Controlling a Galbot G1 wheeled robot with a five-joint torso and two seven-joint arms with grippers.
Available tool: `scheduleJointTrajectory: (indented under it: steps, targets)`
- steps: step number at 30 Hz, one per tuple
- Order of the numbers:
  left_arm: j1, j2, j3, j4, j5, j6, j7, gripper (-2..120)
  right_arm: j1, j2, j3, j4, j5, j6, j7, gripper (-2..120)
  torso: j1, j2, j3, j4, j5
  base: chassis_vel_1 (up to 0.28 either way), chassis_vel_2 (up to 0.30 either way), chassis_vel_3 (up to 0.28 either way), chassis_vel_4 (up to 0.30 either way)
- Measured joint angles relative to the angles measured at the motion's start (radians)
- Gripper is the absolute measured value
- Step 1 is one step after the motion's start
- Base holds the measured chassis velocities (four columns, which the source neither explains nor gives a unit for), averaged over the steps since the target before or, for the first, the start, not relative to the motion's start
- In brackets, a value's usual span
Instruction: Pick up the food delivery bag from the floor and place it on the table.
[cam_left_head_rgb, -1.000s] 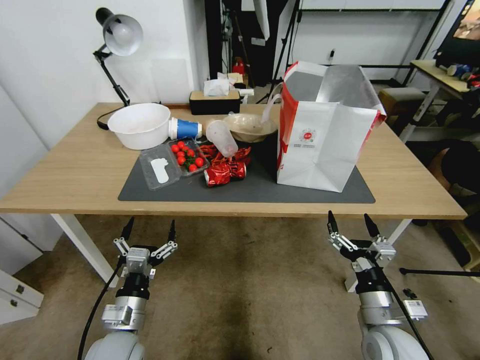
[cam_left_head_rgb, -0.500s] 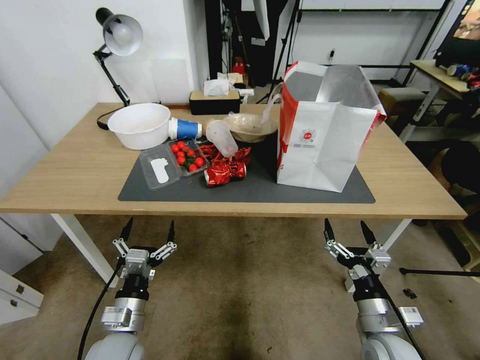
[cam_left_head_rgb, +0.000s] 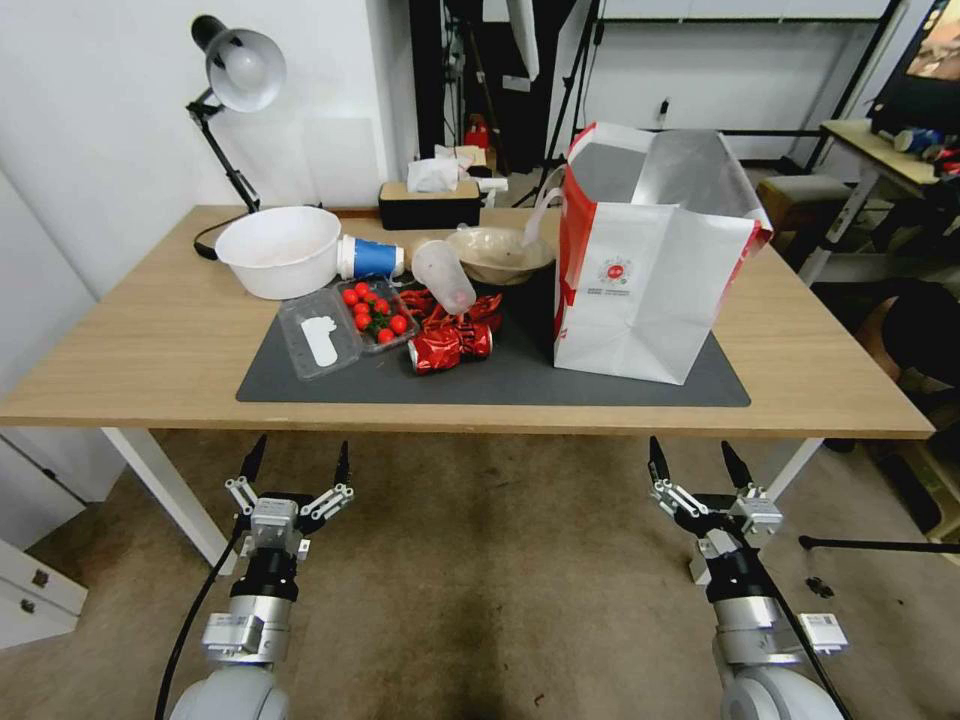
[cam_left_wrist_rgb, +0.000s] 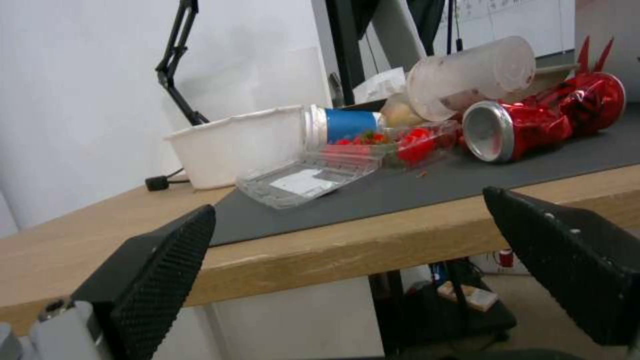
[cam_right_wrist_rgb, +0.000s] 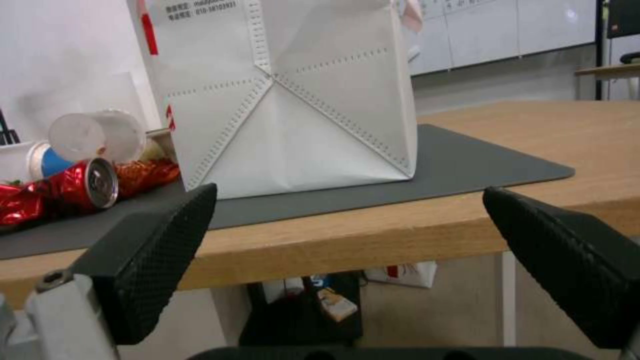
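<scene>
Food delivery bag (cam_left_head_rgb: 645, 265) stands upright on the dark mat (cam_left_head_rgb: 500, 375), at about 3 o'clock on the surface (cam_left_head_rgb: 130, 340), clear of the floor (cam_left_head_rgb: 480, 560). I read the placing step as done. Left pincer (cam_left_head_rgb: 296, 462) and right pincer (cam_left_head_rgb: 700, 462) hang below the near edge at 7 and 5 o'clock, both spread wide, holding nothing. Next move, I judge: nothing beyond keeping both arms parked, away from the bag.

White food delivery bag (cam_left_head_rgb: 640, 290) with red side panels and silver lining stands on a dark grey mat (cam_left_head_rgb: 520, 380) over the light-wood table (cam_left_head_rgb: 150, 340).
</scene>
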Motion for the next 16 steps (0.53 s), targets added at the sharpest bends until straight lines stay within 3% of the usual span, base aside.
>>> scheduleJointTrajectory:
  steps: [16]
  targets:
    - [0.0,0.0,0.0,0.0,0.0,0.0,0.0,100,0.0,0.0,0.0,0.0,0.001,0.0,0.001,100,0.0,0.0,0.0,0.0,0.0,0.0,0.0,0.0,0.0]
